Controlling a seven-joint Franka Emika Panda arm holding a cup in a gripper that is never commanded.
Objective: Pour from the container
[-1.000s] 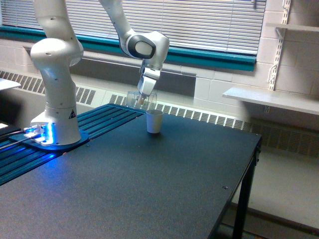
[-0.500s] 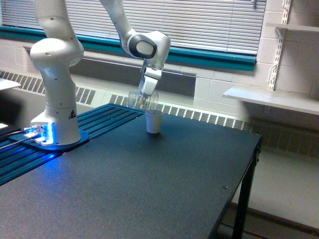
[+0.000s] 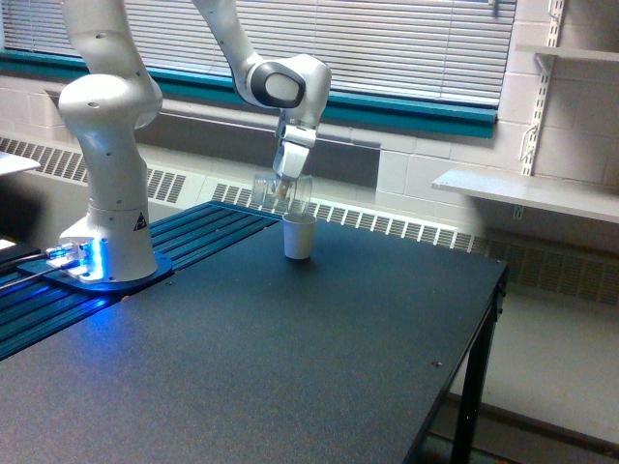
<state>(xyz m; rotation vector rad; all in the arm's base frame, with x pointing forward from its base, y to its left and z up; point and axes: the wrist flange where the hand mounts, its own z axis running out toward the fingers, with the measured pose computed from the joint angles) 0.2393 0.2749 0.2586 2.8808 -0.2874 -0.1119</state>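
My gripper (image 3: 284, 189) is shut on the container (image 3: 276, 191), a small clear plastic cup with a brownish patch showing through its wall. The container hangs tilted, just above and slightly to the exterior view's left of the white paper cup (image 3: 299, 237). That white cup stands upright on the dark table (image 3: 290, 358), near its far edge. The gripper's fingers are hard to make out against the clear plastic.
The white arm's base (image 3: 106, 246) stands on a blue-lit slatted platform (image 3: 58, 300) at the exterior view's left. A radiator and window blinds run behind the table. White wall shelves (image 3: 542, 193) hang at the exterior view's right, past the table's right edge.
The gripper with the container has shifted a little to the exterior view's right, closer over the white cup. The white cup has not moved.
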